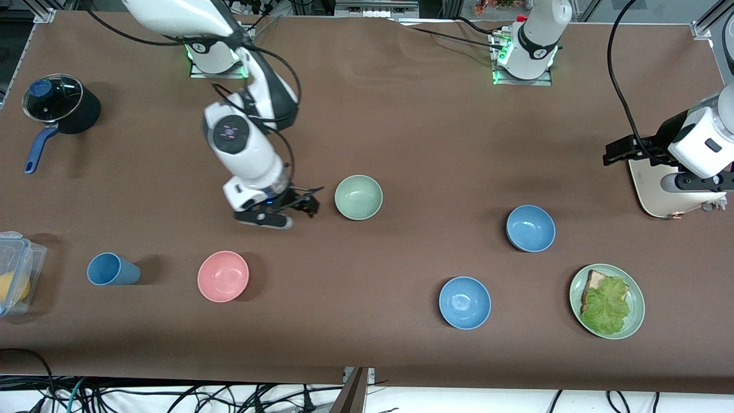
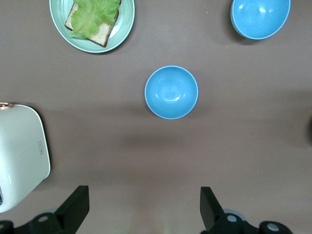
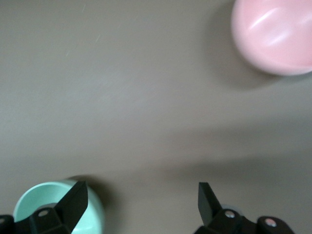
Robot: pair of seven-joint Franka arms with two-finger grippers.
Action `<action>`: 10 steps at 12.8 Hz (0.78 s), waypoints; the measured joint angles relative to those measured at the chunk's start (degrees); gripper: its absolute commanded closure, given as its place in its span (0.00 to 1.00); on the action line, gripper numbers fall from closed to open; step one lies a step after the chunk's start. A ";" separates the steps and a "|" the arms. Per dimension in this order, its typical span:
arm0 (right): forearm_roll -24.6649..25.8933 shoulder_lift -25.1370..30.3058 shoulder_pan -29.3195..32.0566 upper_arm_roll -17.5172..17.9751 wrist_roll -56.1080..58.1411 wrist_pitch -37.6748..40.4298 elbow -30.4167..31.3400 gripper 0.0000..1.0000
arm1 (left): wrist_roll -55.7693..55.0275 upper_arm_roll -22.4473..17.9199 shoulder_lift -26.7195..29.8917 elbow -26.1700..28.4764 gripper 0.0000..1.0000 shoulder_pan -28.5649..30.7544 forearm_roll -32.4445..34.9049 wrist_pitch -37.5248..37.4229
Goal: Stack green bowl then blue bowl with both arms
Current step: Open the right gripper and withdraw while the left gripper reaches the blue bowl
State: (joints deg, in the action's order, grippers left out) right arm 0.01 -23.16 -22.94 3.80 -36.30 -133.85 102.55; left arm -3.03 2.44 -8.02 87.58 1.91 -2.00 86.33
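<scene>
The pale green bowl [image 1: 358, 197] sits upright mid-table. My right gripper [image 1: 298, 211] is open and empty, low over the table just beside the bowl toward the right arm's end. In the right wrist view the green bowl [image 3: 56, 210] lies by one finger of the right gripper [image 3: 141, 204]. Two look-alike blue bowls stand toward the left arm's end: one [image 1: 530, 228] [image 2: 171, 92], and one nearer the front camera [image 1: 464, 302] [image 2: 261, 17]. My left gripper [image 1: 618, 154] [image 2: 142, 209] is open and empty, high beside a white appliance.
A pink bowl [image 1: 223, 276] [image 3: 275, 36], a blue cup [image 1: 112, 269] and a plastic box [image 1: 14, 275] lie toward the right arm's end, with a lidded pot [image 1: 57, 106]. A green plate [image 1: 633, 321] [image 2: 124, 29] with bread and lettuce and the white appliance [image 1: 665, 192] [image 2: 22, 156] are at the left arm's end.
</scene>
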 measured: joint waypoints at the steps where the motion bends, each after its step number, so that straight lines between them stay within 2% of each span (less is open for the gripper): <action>1: -0.02 2.34 0.15 -1.96 1.26 2.91 -0.03 0.00 | 0.00 0.01 -0.21 0.00 0.00 0.00 -0.36 0.05; 4: -0.25 10.74 0.24 -7.85 7.49 14.03 -0.01 0.00 | 2.45 0.08 -2.23 0.33 0.00 -0.01 -2.78 0.11; 7: -2.87 17.76 0.41 -14.83 18.04 23.12 0.17 0.00 | 8.89 0.28 -6.07 1.44 0.00 -0.66 -2.80 0.26; 9: -3.23 21.40 0.60 -17.46 21.86 27.52 0.30 0.00 | 9.40 0.07 -8.53 3.33 0.00 -0.51 -2.80 2.82; 10: -3.23 22.75 1.52 -17.66 23.09 29.30 0.34 0.00 | 9.83 -0.18 -9.24 4.77 0.00 -0.02 -2.80 5.42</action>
State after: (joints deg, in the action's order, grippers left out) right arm -3.23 -0.41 -21.42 -13.87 -13.20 -104.55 102.89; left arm 6.80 2.26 -17.26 92.35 1.90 -4.80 91.75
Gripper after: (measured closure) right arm 0.000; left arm 0.000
